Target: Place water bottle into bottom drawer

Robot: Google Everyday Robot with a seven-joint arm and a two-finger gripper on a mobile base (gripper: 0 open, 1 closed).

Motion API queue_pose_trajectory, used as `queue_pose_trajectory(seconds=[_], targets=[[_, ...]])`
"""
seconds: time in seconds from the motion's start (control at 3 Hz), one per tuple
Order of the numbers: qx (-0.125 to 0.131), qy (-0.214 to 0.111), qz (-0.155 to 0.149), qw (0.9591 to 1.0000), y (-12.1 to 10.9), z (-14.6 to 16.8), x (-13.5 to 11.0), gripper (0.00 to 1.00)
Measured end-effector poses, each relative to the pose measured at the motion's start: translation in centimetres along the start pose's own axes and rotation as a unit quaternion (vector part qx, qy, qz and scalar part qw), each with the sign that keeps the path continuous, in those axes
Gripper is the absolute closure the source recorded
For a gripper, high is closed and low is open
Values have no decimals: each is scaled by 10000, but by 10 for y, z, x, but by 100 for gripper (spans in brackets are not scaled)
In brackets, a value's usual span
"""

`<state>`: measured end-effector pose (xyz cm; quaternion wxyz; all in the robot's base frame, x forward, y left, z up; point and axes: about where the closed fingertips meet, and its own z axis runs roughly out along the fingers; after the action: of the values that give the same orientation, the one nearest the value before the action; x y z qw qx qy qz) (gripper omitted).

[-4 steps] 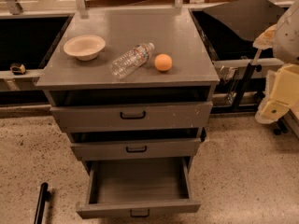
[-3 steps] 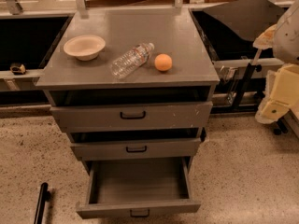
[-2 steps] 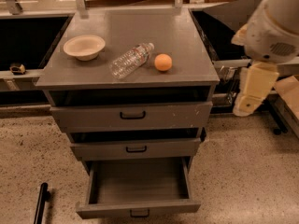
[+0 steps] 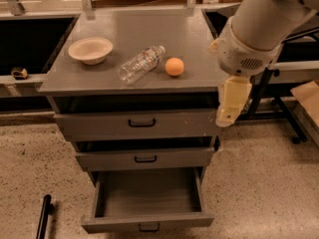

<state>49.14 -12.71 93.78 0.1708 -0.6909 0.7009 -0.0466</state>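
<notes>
You have the grey cabinet in the middle of your view, and everything else reads off it. The water bottle lies on its side on the cabinet top, about midway across. Its white cap points toward the back right and its base toward the front edge. Just right of it on the same top sits the orange ball, close to the bottle but not touching. Toward the left side of the top stands the beige bowl, upright and apart from the bottle.

Down the cabinet's front, the top drawer and the middle drawer each show a dark gap above their panels. The bottom drawer is pulled well out from the cabinet's foot, so you look straight down onto its grey floor.

Your gripper hangs at the cabinet's right front corner. It points down, and is higher than the cabinet top and well apart from the bottle. It is not grasping the bottle, and it is fully open. The white arm reaches in over the cabinet's right edge.

A black bar lies on the speckled floor to the left of the cabinet's foot.
</notes>
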Motion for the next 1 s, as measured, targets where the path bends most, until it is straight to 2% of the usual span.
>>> queue_pose_trajectory(seconds=[0.33, 0.67, 1.0], targets=[[-134, -105, -509, 9986, -5, 3, -15, 0], [-104, -306, -1479, 9885, -40, 15, -42, 0], [-139, -513, -2514, 9664, -80, 31, -75, 0]])
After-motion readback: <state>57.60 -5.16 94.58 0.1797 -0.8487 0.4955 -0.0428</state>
